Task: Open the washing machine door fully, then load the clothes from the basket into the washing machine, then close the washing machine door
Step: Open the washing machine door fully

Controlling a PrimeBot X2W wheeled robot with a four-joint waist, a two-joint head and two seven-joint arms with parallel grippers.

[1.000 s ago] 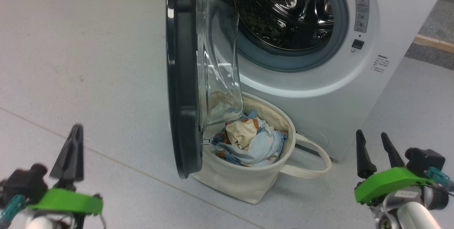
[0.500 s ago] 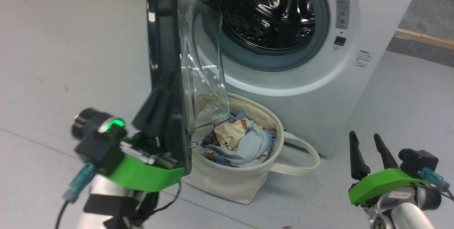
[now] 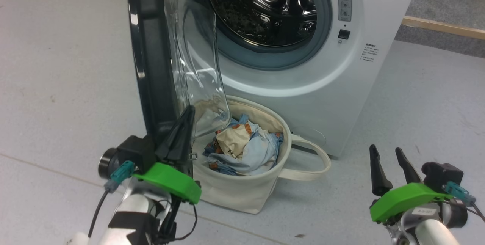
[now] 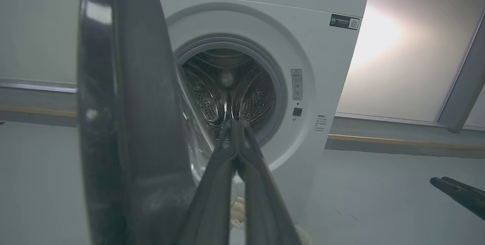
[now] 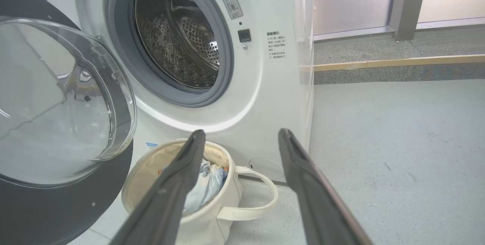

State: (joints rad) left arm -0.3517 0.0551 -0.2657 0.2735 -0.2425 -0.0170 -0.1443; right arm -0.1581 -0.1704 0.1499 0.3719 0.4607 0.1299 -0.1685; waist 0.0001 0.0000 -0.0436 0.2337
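I am holding the left tool [image 3: 188,111] closed beside the lower edge of the washing machine door [image 3: 149,66]; the right tool [image 3: 385,148] is hanging open, well apart from the basket [image 3: 242,195].

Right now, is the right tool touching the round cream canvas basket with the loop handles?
Apart. The head view shows bare grey floor between the right tool and the cream canvas basket.

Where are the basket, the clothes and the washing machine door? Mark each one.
basket [image 3: 237,195], head view, front canvas wall.
clothes [image 3: 261,154], head view, light blue cloth on top.
washing machine door [image 3: 151,66], head view, black rim.
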